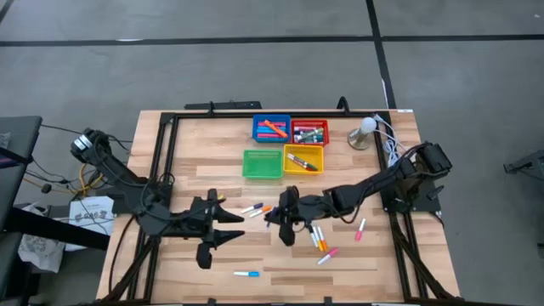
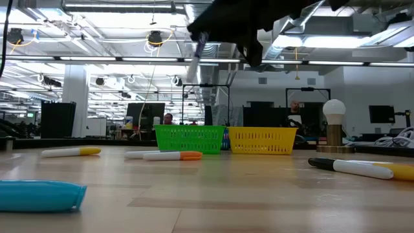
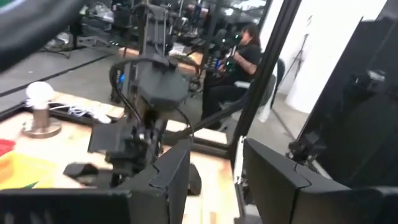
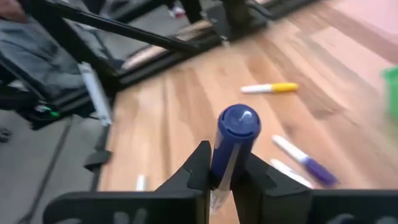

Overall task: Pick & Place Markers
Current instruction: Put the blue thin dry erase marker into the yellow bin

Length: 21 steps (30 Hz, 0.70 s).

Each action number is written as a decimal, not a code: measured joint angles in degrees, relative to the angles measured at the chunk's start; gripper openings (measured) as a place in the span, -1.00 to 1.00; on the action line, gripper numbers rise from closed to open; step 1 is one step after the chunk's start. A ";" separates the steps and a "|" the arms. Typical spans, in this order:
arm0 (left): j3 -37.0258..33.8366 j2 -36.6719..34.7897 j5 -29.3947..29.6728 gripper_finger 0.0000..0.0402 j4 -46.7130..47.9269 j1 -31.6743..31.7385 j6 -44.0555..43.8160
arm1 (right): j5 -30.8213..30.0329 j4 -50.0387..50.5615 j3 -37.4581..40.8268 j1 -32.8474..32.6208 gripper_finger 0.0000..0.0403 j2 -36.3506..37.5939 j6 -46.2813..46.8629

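Blue-capped marker (image 4: 235,140) sits pinched upright between the closed fingers of the right gripper (image 1: 285,223), which hangs clear above the table (image 1: 195,153) near its centre. Only a short stretch of barrel is clamped, so the pen could swivel or slip out on the carry to the trays.

The left gripper (image 1: 223,228) waits at about 8 o'clock from centre, fingers parted and empty. The two claws are near each other, so a swing by either arm risks a bump.

Count, high view:
- Trays: four, at 12 o'clock: blue tray (image 1: 271,129), red tray (image 1: 309,133), green tray (image 1: 262,165), yellow tray (image 1: 304,159). Blue, red and yellow already hold markers; green looks empty.
- Loose markers: a cluster (image 1: 320,239) at 5 o'clock, too tangled to count exactly; a pink one (image 1: 360,229) at 4 o'clock; a blue-capped one (image 1: 246,274) at 6 o'clock; roughly three between the grippers.
- One white bulb lamp (image 1: 365,132) at 2 o'clock.

Cluster pens lying touching invite a double pick.
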<state>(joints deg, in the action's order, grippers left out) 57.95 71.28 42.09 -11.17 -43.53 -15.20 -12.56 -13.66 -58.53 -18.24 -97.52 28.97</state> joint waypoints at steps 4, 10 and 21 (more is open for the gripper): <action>0.00 -1.50 1.39 -0.27 3.40 -0.11 -0.01 | 0.09 9.50 -2.42 2.86 -0.87 2.06 -0.31; 0.00 -4.84 1.40 -0.27 9.42 0.34 -0.08 | -3.36 24.41 -5.88 6.84 -0.77 5.56 -0.39; -8.78 -18.73 -1.40 -0.27 12.66 0.09 -0.22 | -17.18 37.94 -6.92 14.14 -0.87 10.65 4.32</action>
<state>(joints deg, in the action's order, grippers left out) 49.17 52.55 40.69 1.50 -43.44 -15.42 -29.73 24.28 -65.45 -4.10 -86.87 33.29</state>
